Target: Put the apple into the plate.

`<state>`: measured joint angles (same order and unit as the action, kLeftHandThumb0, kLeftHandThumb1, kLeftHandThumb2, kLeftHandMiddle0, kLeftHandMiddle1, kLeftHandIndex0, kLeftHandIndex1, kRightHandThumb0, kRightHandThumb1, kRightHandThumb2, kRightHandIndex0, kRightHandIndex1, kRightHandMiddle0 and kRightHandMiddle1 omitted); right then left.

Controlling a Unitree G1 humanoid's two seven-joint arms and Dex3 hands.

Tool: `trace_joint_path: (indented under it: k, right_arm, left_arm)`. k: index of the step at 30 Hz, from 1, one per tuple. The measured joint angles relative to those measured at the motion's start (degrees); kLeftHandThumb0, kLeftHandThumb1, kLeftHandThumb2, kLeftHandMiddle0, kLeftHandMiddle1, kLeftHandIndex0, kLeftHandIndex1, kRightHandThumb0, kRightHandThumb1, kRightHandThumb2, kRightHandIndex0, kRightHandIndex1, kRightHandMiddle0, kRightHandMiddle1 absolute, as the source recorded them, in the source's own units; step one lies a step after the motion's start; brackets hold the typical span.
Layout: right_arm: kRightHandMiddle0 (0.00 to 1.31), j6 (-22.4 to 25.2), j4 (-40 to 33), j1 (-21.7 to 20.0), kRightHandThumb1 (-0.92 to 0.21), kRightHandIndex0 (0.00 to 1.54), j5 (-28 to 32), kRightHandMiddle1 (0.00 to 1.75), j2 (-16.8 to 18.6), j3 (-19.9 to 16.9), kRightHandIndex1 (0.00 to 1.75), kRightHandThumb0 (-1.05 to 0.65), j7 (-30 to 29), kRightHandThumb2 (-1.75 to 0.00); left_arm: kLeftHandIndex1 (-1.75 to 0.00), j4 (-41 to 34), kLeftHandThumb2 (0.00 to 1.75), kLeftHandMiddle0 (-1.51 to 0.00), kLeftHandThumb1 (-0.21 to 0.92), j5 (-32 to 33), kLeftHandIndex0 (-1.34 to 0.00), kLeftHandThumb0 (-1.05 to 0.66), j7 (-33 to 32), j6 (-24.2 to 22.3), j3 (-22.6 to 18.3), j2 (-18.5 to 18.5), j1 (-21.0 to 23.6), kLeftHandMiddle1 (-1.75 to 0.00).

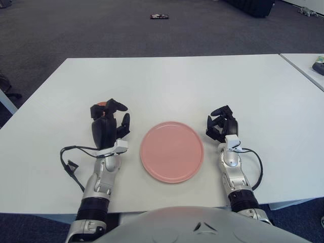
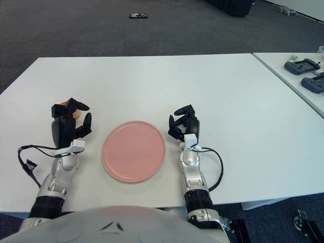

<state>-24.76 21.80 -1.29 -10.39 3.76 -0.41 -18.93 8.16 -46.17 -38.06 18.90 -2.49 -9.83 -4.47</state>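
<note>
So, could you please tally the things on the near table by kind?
Apple: 1, mostly hidden behind the left hand
Plate: 1
Hands: 2, the right hand right of the plate
Total: 4

Each robot hand is black with three stubby jointed fingers, the left robot hand (image 1: pixel 107 126) and the right robot hand (image 1: pixel 221 125) alike. Silver forearms follow, ribbed black collars near the elbows, small white wrist blocks, looping black cables, grey rounded torso below.
</note>
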Motion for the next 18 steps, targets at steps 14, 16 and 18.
trace_joint_path:
  k: [14, 16, 18]
  right_arm:
    - [0.44, -0.46, 0.37, 0.01, -0.53, 0.69, 0.03, 1.75, 0.14, 0.01, 1.63, -0.41, -0.01, -1.05]
    - [0.44, -1.02, 0.69, 0.01, -0.53, 0.69, 0.01, 1.75, 0.11, -0.04, 1.63, -0.41, -0.17, -1.05]
    - [0.44, -1.20, 0.83, 0.01, -0.53, 0.70, 0.00, 1.75, 0.08, -0.08, 1.63, -0.41, -0.41, -1.05]
  left_arm:
    - [-0.88, 1.94, 0.91, -0.01, 0.51, -4.74, -0.01, -0.83, -6.22, -3.64, 0.77, -8.09, 4.10, -0.87]
    - [-0.64, 2.75, 0.89, 0.00, 0.50, -5.12, 0.00, -0.87, -6.42, -4.68, 0.97, -9.45, 4.67, -0.66]
    - [-0.54, 3.39, 0.88, 0.00, 0.50, -5.33, 0.00, -0.88, -6.51, -5.31, 1.38, -10.43, 5.16, -0.57]
